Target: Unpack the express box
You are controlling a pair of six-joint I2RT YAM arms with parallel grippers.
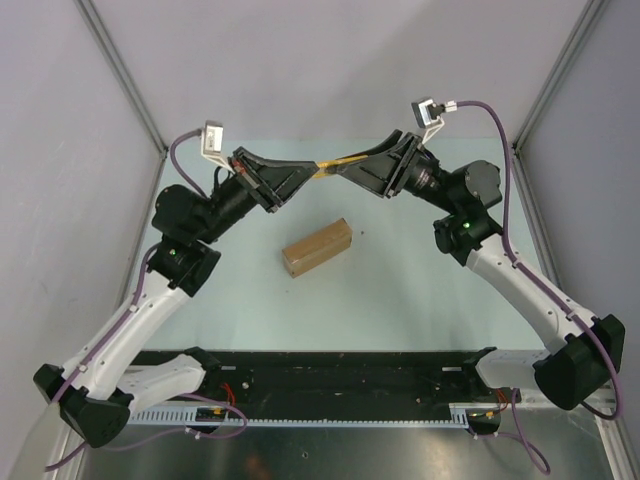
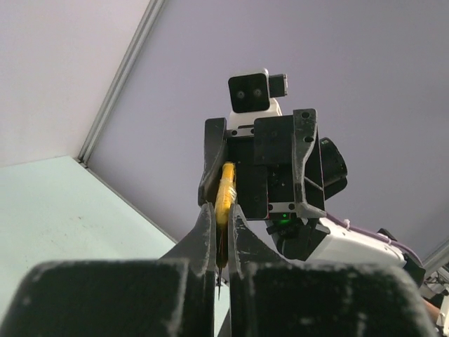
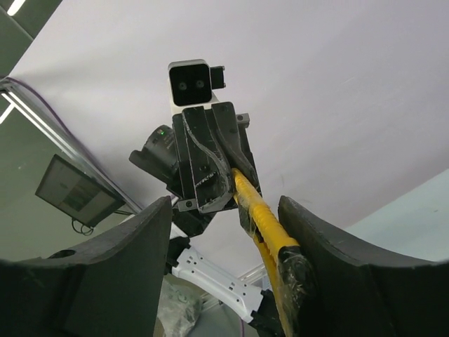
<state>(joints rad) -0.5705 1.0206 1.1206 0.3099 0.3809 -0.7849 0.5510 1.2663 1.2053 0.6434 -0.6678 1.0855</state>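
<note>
- Table (image 1: 400, 300): the express box (image 1: 317, 246) lies flat near its middle, lid shut, slightly askew. Nothing touches it, and both arms are up in the air behind it, well clear.
- Step in hand, as I read it: a mid-air handover of the utility knife (image 1: 335, 163) between the arms, ahead of cutting the box open. Unpacking proper is not yet begun.
- To do it well: centre the receiving jaws on the knife body and grip the handle, not the blade end. Confirm a firm two-sided pinch before the giving side lets go, since the knife would otherwise drop onto the table or the box. Keep both wrists steady and in line with the knife's long axis so it doesn't twist in the grip.
- Once the knife is held, bring it down onto the box seam at a shallow angle. The other arm will likely need to pin the box, which looks light enough to slide.
- Left end effector (image 2: 221, 210): jaws pressed together, pinching one end of the knife. The yellow body sticks out straight ahead from between its fingertips.
- Right end effector (image 3: 223, 210): jaws spread and straddling the other end of the knife. The knife rests against one of its fingers (image 3: 309, 267), with a wide gap to the other, so there is no pinch on that side.
- Knife: spans the gap between the two end effectors, roughly level. I cannot tell if the blade is extended.
</note>
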